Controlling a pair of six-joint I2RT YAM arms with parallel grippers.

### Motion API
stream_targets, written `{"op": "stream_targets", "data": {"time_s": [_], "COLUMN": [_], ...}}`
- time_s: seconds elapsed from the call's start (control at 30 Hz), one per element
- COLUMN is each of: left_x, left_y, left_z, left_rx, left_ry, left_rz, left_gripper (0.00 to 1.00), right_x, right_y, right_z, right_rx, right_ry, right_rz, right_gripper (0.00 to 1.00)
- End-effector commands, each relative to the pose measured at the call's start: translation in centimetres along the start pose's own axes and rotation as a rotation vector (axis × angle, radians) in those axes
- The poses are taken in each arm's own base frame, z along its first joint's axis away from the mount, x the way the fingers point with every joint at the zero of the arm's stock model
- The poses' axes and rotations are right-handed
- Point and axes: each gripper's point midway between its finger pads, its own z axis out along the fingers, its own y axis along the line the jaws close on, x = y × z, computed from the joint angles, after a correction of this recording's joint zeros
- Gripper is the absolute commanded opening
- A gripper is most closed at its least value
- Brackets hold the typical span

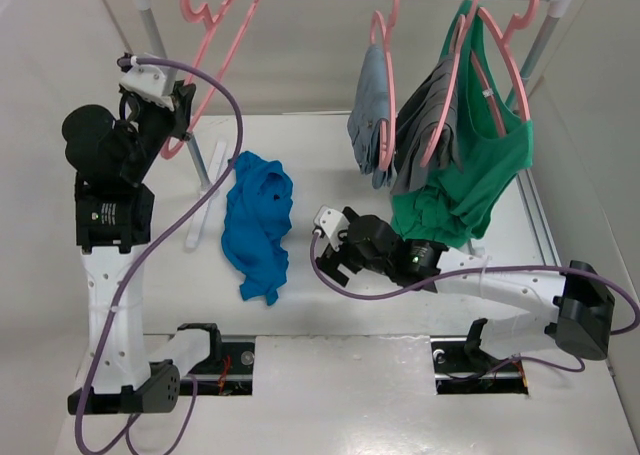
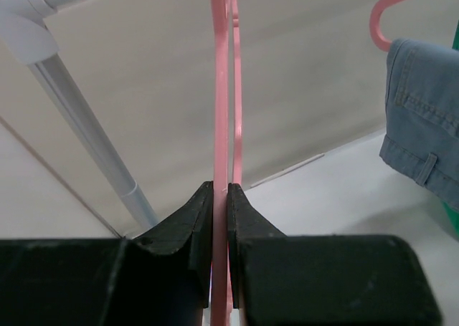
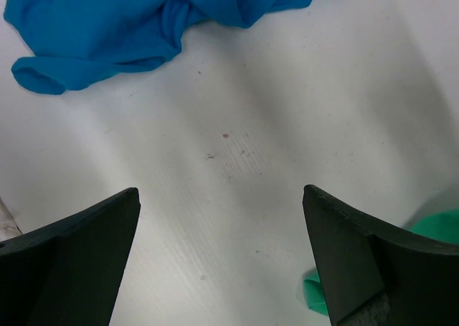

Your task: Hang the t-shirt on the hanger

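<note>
Left arm (image 1: 112, 285) upright from its base, left of the t-shirt (image 1: 258, 220), elbow high, wrist angled up and back beyond the shirt's far end. Left gripper (image 1: 186, 103) closed; wrist view shows both fingers pinched flat on the thin pink hanger (image 2: 220, 89), the bar running straight up between the jaws. Right arm (image 1: 500, 283) low, stretched out sideways toward the t-shirt. Right gripper (image 1: 326, 247) just right of the shirt, jaws spread wide, nothing between them, not touching the cloth.
</note>
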Motion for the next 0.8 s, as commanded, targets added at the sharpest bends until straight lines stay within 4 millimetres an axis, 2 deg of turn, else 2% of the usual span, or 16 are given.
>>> {"op": "stream_targets", "data": {"time_s": [0.0, 0.03, 0.07, 0.23, 0.27, 0.3, 0.4, 0.5, 0.53, 0.57, 0.6, 0.63, 0.67, 0.7, 0.73, 0.77], "left_x": [-1.5, -2.1, -0.5, 0.6, 0.1, 1.4, 2.0, 5.3, 7.5, 10.1, 10.1, 11.9, 12.4, 13.2, 13.1, 14.4], "left_y": [-0.2, -0.3, -0.4, -0.6, -0.9, -0.9, -1.2, -2.3, -2.7, -3.3, -3.3, -3.8, -4.0, -4.0, -4.3, -4.2], "left_z": [-1.8, -2.9, -3.0, -5.0, -5.9, -6.0, -7.7, -9.1, -9.3, -10.3, -10.3, -11.2, -11.7, -12.1, -12.9, -13.0], "left_rx": [-0.016, -0.032, -0.037, -0.079, -0.084, -0.092, -0.124, -0.113, -0.105, -0.093, -0.093, -0.086, -0.086, -0.091, -0.095, -0.102], "left_ry": [-0.070, -0.093, -0.069, -0.079, -0.104, -0.080, -0.094, -0.036, 0.011, 0.067, 0.068, 0.095, 0.094, 0.107, 0.089, 0.110], "left_rz": [0.059, 0.078, 0.079, 0.093, 0.101, 0.084, 0.078, 0.042, 0.044, 0.069, 0.069, 0.102, 0.103, 0.132, 0.152, 0.156], "left_gripper": [0.00, 0.00, 0.00, 0.00, 0.00, 0.00, 0.00, 0.00, 0.00, 0.00, 0.00, 0.00, 0.00, 0.00, 0.00, 0.00], "right_x": [-3.9, -3.9, -3.6, -4.7, -4.5, -4.9, -5.7, -7.3, -7.4, -9.6, -9.6, -11.7, -11.7, -14.0, -15.2, -16.3], "right_y": [-0.2, -0.2, -0.4, -1.7, -1.7, -2.0, -1.9, -1.9, -1.7, -1.7, -1.7, -1.3, -1.5, -1.4, -1.0, -1.4], "right_z": [-1.1, -1.1, -1.1, -1.8, -1.8, -1.9, -2.4, -3.4, -3.3, -4.2, -4.2, -4.8, -4.8, -5.1, -5.3, -5.4], "right_rx": [-0.004, -0.004, 0.006, 0.062, 0.061, 0.073, 0.070, 0.055, 0.041, 0.040, 0.040, 0.023, 0.035, 0.030, 0.031, 0.047], "right_ry": [-0.096, -0.096, -0.082, -0.083, -0.074, -0.083, -0.103, -0.152, -0.154, -0.204, -0.204, -0.250, -0.248, -0.287, -0.306, -0.321], "right_rz": [0.004, 0.004, 0.002, 0.007, -0.006, -0.003, -0.027, -0.018, -0.019, -0.014, -0.014, -0.014, -0.012, 0.001, 0.011, 0.027], "right_gripper": [1.00, 1.00, 1.00, 1.00, 1.00, 1.00, 1.00, 1.00, 1.00, 1.00, 1.00, 1.00, 1.00, 1.00, 1.00, 1.00]}}
